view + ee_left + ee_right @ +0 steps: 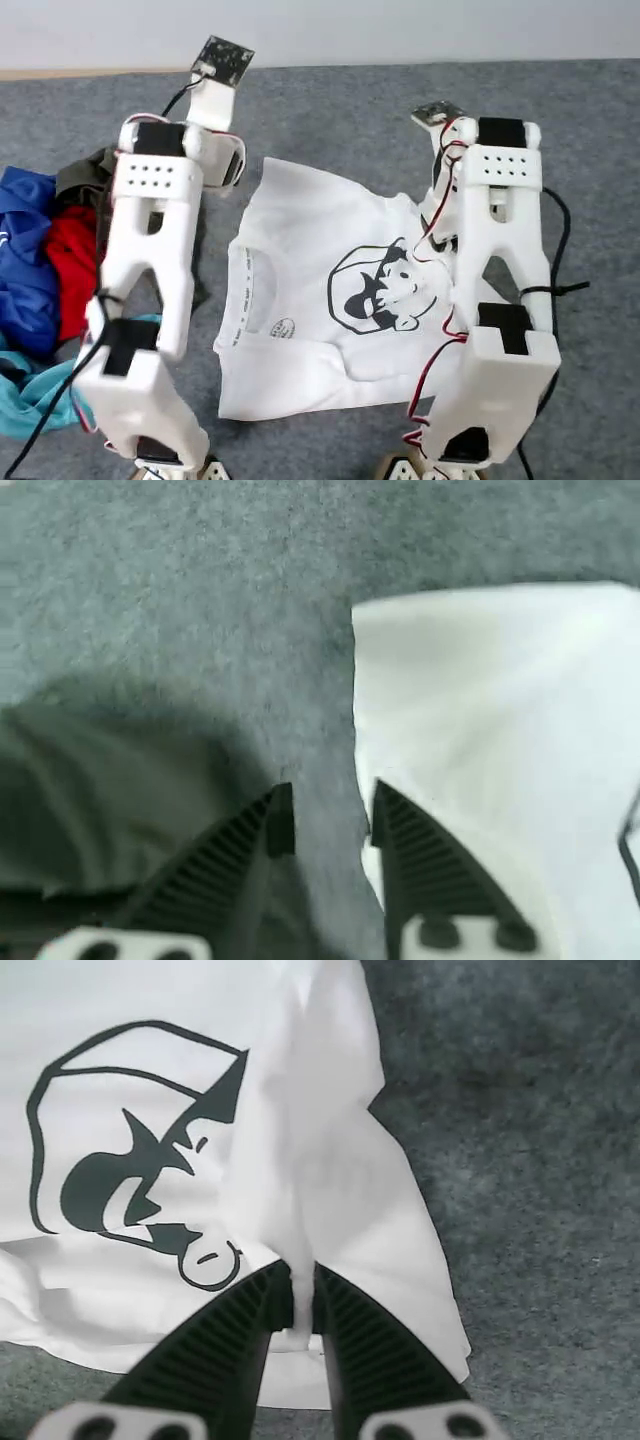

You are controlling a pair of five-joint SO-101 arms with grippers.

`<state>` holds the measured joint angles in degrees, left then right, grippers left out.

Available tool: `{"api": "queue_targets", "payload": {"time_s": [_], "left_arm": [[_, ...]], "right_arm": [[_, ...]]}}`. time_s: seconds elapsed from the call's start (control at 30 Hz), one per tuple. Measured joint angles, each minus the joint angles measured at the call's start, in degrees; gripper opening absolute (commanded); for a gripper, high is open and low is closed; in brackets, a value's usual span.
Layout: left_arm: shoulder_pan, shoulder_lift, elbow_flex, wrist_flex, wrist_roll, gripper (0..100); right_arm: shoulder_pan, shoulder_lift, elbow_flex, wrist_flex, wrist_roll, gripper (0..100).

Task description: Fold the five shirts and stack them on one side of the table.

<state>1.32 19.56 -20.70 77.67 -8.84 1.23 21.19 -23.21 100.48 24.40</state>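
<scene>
A white shirt with a black cartoon print lies spread on the grey table between the two arms. My right gripper is shut on a raised fold of this white shirt beside the print; in the high view it sits at the shirt's right edge. My left gripper is moving, part open, well above the grey cloth, right at the straight edge of the white shirt, with nothing between its fingers. From above, the left gripper is by the shirt's far left corner.
A heap of shirts lies at the table's left edge: blue, red, teal and dark olive. The olive one is close beside my left gripper. Bare grey table stretches along the back and the far right.
</scene>
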Motion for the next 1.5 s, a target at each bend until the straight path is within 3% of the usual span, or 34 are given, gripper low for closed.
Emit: {"api": "queue_targets", "payload": {"time_s": [0.2, 0.5, 0.83, 1.23, 1.43, 1.5], "left_arm": [[0.0, 14.95, -13.19, 0.09, 0.0, 20], [0.18, 35.6, -33.49, 6.33, 0.09, 20], [3.6, 49.05, -50.81, 13.27, 0.09, 20], [3.69, 51.34, -53.01, 20.75, 0.26, 15], [3.96, 51.34, -53.01, 21.01, 0.26, 0], [3.96, 51.34, -53.01, 21.1, 0.09, 0]], "right_arm": [[1.23, 0.0, 0.0, 0.0, 0.0, 1.0], [1.23, 0.0, 0.0, 0.0, 0.0, 1.0], [1.23, 0.0, 0.0, 0.0, 0.0, 1.0], [1.23, 0.0, 0.0, 0.0, 0.0, 1.0], [1.23, 0.0, 0.0, 0.0, 0.0, 1.0], [1.23, 0.0, 0.0, 0.0, 0.0, 1.0]]}}
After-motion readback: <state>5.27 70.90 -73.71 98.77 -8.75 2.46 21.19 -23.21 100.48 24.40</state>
